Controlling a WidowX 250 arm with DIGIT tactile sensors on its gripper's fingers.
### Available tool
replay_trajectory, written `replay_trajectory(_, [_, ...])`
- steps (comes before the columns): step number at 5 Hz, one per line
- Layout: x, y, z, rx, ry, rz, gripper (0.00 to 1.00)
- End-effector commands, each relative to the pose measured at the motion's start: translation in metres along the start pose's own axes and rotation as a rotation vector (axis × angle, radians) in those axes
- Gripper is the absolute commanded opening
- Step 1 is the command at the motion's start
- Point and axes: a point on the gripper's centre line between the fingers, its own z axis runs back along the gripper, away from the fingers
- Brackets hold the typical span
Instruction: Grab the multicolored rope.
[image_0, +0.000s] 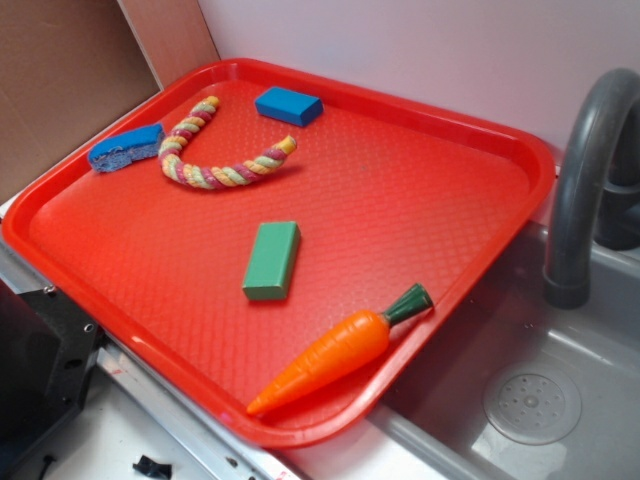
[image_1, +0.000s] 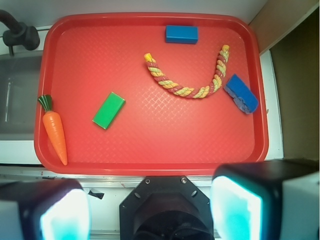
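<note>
The multicolored rope (image_0: 213, 160) (image_1: 192, 80), twisted from yellow, pink and pale strands, lies bent in a U at the far left of the red tray (image_0: 400, 230) (image_1: 150, 145). The gripper (image_1: 150, 210) does not show in the exterior view. In the wrist view it hangs high above the tray's near edge, well away from the rope. Its two pale fingers (image_1: 235, 207) stand wide apart with nothing between them, so it is open.
On the tray also lie a green block (image_0: 272, 260) (image_1: 109, 110), a toy carrot (image_0: 340, 350) (image_1: 54, 130), a blue block (image_0: 288, 105) (image_1: 181, 34) and a blue sponge-like piece (image_0: 125, 147) (image_1: 241, 93). A grey sink (image_0: 540, 400) with faucet (image_0: 585, 180) is to the right.
</note>
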Motion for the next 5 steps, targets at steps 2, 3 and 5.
replay_trajectory(2, [0.013, 0.013, -0.012, -0.026, 0.000, 0.255, 1.00])
replay_trajectory(3, [0.031, 0.028, -0.028, -0.038, -0.026, 0.507, 1.00])
replay_trajectory(5, [0.057, 0.059, -0.087, 0.105, -0.153, 0.985, 1.00])
